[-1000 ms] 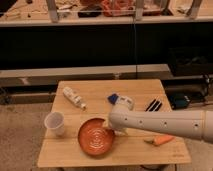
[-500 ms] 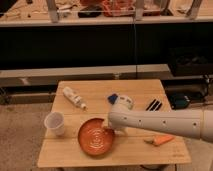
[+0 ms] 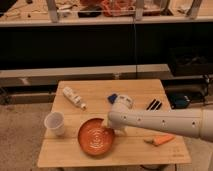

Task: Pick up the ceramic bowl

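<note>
The ceramic bowl (image 3: pixel 95 136) is wide, shallow, orange-brown and glossy with pale rings inside. It sits near the front left of the wooden table (image 3: pixel 125 90). My arm (image 3: pixel 165 121) comes in from the right as a pale tube. The gripper (image 3: pixel 107 123) is at the bowl's right rear rim, hidden behind the end of the arm.
A small white cup (image 3: pixel 54 123) stands left of the bowl. A white bottle (image 3: pixel 73 97) lies at the back left. A blue item (image 3: pixel 120 100), a black object (image 3: pixel 154 104) and an orange carrot-like thing (image 3: pixel 161 140) lie on the table's right half. Dark shelving stands behind.
The arm's end has edged slightly left toward the bowl's rim; the bowl and other objects have not moved.
</note>
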Tool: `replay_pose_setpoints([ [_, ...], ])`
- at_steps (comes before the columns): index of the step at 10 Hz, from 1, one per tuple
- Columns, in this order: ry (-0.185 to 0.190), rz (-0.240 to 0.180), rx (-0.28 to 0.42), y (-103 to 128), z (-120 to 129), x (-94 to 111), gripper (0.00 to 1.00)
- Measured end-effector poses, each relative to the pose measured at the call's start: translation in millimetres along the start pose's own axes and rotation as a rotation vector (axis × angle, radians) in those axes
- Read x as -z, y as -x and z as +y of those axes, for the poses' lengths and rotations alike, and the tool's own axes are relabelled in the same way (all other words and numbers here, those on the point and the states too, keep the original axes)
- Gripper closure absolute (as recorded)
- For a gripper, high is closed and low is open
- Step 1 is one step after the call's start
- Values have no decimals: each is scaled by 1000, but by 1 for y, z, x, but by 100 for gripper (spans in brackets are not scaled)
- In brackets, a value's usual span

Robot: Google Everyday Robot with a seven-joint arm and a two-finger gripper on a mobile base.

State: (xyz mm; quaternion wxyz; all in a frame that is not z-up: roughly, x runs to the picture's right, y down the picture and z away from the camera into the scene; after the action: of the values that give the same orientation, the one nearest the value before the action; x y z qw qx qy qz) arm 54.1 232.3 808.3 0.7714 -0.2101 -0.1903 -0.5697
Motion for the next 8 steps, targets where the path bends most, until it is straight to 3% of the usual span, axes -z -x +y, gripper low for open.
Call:
replay_pose_setpoints([
  [8,-2,-8,1,-2,-3,-2,20],
])
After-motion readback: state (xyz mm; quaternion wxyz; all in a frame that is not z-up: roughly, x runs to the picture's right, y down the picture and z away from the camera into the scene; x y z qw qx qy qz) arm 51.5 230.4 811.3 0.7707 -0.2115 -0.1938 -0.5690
